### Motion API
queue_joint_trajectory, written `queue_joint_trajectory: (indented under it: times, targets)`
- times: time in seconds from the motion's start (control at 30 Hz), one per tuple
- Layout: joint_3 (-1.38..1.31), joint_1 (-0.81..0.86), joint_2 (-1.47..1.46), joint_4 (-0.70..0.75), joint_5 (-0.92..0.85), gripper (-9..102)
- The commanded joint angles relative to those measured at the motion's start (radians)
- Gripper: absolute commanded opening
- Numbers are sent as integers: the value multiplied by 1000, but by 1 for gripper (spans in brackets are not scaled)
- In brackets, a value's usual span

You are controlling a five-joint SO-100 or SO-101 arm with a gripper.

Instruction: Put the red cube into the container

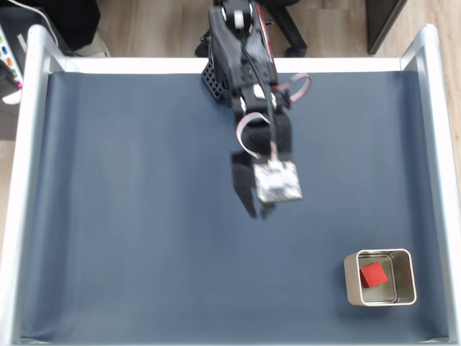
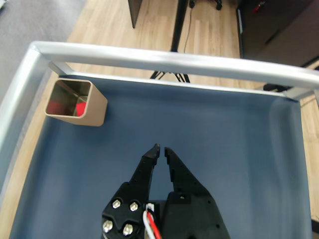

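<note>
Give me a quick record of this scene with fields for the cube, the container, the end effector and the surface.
cube: red cube lies inside the container, near its left wall in the fixed view
container: square tin, upright, at the lower right of the mat in the fixed view
end effector: fingertips nearly touching, holding nothing, above bare mat, well apart from the container
surface: dark blue mat within a pale metal frame
task state: cube already in the container
</note>
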Motion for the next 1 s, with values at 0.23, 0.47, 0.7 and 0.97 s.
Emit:
queue_joint_trajectory:
  times: [0.23, 0.47, 0.7, 0.97]
  targets:
    - [597, 95, 586, -18, 3, 0]
    - [879, 132, 864, 17, 29, 0]
    - [1058, 132, 1017, 52, 67, 0]
    - [1177, 137, 1114, 104, 84, 0]
